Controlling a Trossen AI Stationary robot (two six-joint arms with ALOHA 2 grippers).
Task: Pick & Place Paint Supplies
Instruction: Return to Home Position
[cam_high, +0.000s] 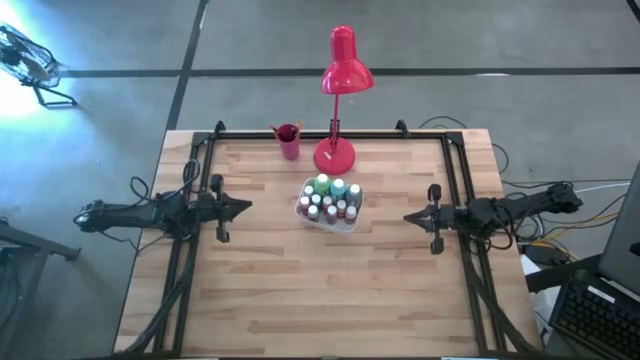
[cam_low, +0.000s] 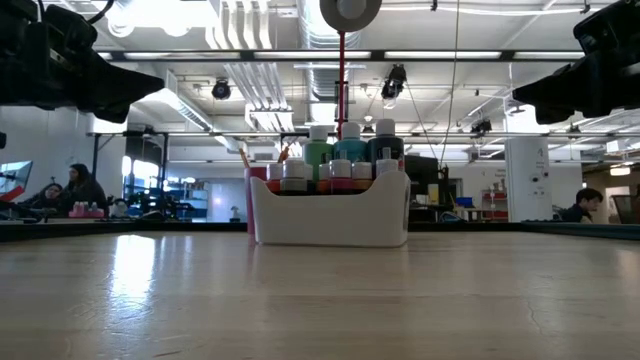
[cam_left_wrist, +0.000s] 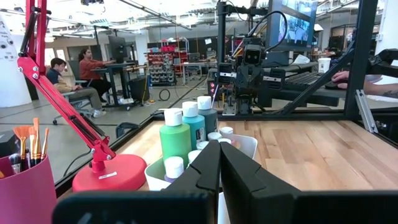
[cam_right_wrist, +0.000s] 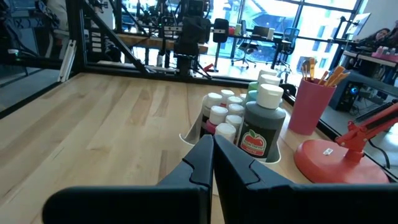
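Observation:
Several small paint bottles (cam_high: 329, 198) with pale caps stand upright in a white rectangular tray (cam_high: 343, 226) at the table's middle; the low view shows the bottles (cam_low: 340, 160) above the tray wall (cam_low: 330, 218). Thin wooden-handled brushes (cam_left_wrist: 30, 138) stick up out of a red cup (cam_high: 288, 140) near the far edge. My left gripper (cam_high: 246, 207) hovers shut left of the tray, pointing level at it. My right gripper (cam_high: 408, 216) hovers shut right of the tray, also pointing at it. Both are clear of the table and hold nothing.
A red desk lamp (cam_high: 340, 100) stands by its round base (cam_high: 334, 155) at the far edge, just behind the tray and beside the cup. A black frame (cam_high: 450, 150) runs along the table's far, left and right sides. Bare wood lies toward the near edge.

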